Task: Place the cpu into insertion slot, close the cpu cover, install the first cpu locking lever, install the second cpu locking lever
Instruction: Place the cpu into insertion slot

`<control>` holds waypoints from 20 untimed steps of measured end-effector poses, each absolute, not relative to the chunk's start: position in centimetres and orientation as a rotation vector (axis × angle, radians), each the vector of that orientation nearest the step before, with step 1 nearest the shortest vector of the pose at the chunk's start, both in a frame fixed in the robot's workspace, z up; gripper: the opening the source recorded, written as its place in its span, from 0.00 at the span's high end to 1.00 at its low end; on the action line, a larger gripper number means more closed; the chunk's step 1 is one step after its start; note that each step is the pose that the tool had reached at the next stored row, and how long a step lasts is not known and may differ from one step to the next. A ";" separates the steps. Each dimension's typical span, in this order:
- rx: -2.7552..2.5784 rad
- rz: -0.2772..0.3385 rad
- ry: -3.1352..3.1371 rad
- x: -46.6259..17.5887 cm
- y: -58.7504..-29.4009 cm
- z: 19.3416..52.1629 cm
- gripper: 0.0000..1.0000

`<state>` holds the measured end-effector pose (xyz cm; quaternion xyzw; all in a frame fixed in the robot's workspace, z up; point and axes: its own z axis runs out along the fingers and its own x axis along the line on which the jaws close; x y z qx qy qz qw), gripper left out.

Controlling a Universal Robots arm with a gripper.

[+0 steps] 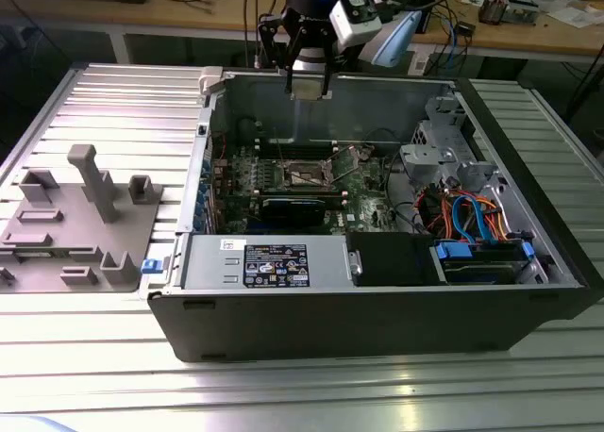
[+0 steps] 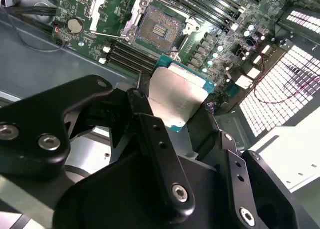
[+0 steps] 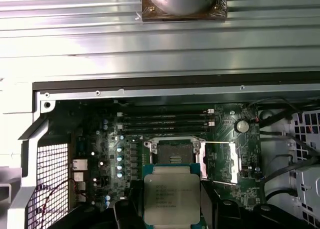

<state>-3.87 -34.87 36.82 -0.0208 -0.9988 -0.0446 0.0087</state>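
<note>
My gripper (image 1: 309, 85) hangs above the motherboard in the open computer case (image 1: 377, 319), shut on the cpu (image 1: 309, 87). In both wrist views the cpu (image 2: 177, 96) (image 3: 171, 199) is a flat square chip with a silver-grey top and green edge, pinched between the two black fingers (image 2: 150, 134). The insertion slot (image 3: 173, 150) (image 2: 160, 29) (image 1: 309, 174) lies bare on the motherboard below, its contact field exposed. The cpu cover (image 3: 218, 161) (image 2: 107, 6) stands swung open beside the slot. Thin locking levers stick out by the socket.
A grey fixture tray (image 1: 80, 224) lies on the table at the exterior view's left. Inside the case are a power supply box (image 1: 269, 262), a drive cage with orange and blue cables (image 1: 472, 220), and memory slots (image 3: 165, 121) next to the socket.
</note>
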 end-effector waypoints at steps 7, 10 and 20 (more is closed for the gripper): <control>-0.164 -0.139 -3.119 -3.9 -34.9 36.8 0.46; -0.205 -0.139 -3.118 -3.9 -34.9 36.8 0.46; -0.338 -0.137 -3.111 -3.9 -34.9 36.7 0.46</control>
